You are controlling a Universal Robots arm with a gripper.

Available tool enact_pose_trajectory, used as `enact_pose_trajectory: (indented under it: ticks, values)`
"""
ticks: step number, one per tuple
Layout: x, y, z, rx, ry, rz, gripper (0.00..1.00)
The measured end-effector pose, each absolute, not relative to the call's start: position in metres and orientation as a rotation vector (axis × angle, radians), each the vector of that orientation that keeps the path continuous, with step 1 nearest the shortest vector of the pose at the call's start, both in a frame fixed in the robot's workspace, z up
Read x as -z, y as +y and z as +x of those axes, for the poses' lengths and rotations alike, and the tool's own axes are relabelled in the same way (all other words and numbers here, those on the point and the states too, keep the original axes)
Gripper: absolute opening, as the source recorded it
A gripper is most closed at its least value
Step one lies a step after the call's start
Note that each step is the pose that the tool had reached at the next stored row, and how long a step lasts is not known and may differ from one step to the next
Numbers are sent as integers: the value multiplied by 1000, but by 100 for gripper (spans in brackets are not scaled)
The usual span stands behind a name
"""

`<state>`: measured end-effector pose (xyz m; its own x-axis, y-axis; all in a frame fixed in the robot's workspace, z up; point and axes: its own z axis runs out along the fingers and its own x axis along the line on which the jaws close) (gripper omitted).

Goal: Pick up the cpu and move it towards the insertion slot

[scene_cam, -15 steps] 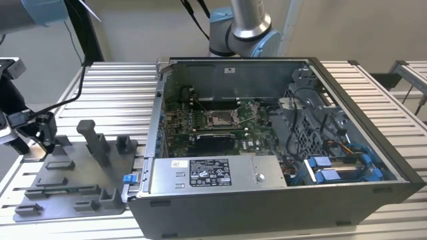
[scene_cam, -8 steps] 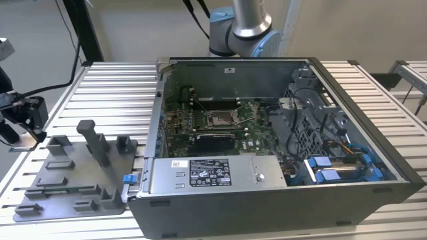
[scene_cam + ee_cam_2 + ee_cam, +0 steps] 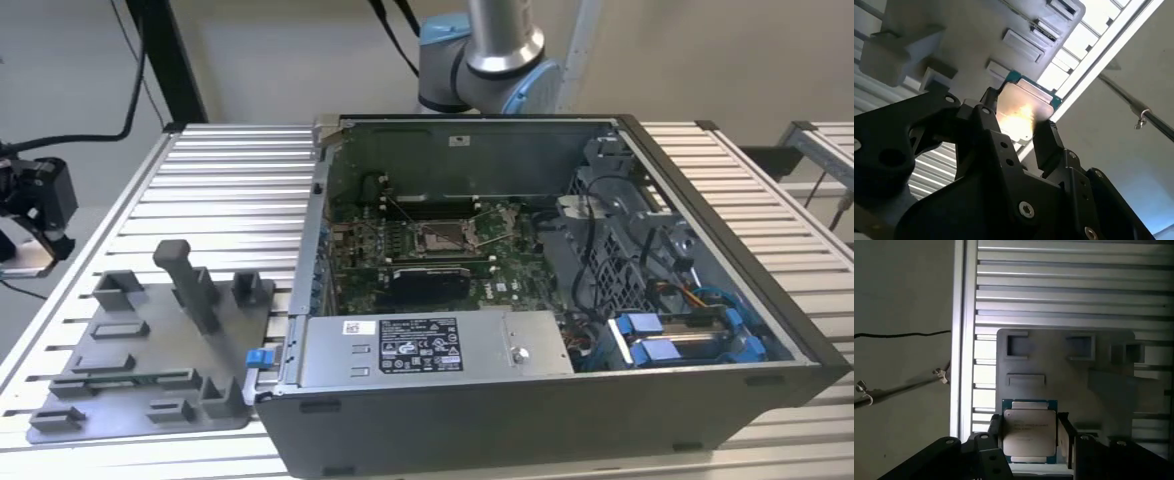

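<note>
The cpu (image 3: 1030, 432) is a pale silvery square chip with a teal-green rim. It sits between the two black fingers of my gripper (image 3: 1029, 436), which press on its opposite edges. In the second wrist view the same cpu (image 3: 1021, 112) catches a bright glare, with my gripper (image 3: 1018, 122) shut on it. Behind the chip in both wrist views lies the grey tray (image 3: 1054, 365), and the chip looks raised off it. In the exterior view the insertion slot (image 3: 441, 236), a shiny metal-framed socket, sits on the green board inside the open computer case.
The grey tray (image 3: 134, 370) with its blocks and a tall post (image 3: 187, 285) lies on the ribbed metal table at the exterior view's left. The open case (image 3: 561, 300) has high walls, cables and blue drive brackets. The arm's base joints (image 3: 487, 60) rise behind the case.
</note>
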<state>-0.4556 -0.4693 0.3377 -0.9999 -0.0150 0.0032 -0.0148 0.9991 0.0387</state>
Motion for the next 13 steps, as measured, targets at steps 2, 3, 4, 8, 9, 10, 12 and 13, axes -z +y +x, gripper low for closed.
enact_pose_trajectory:
  ticks: [2, 3, 4, 8, 9, 10, 12, 13]
  values:
    - [-347, -469, -456, 61, -3137, 23, 0]
    - [-352, -469, -456, 61, -3137, 23, 0]
    - [-356, -469, -456, 60, -3137, 23, 0]
    - [-374, -469, -456, 61, -3137, 23, 0]
    - [-379, -469, -456, 61, -3137, 23, 0]
    - [-383, -469, -456, 60, -3137, 23, 0]
    - [-392, -469, -456, 61, -3137, 23, 0]
    - [-394, -469, -456, 60, -3136, 23, 0]
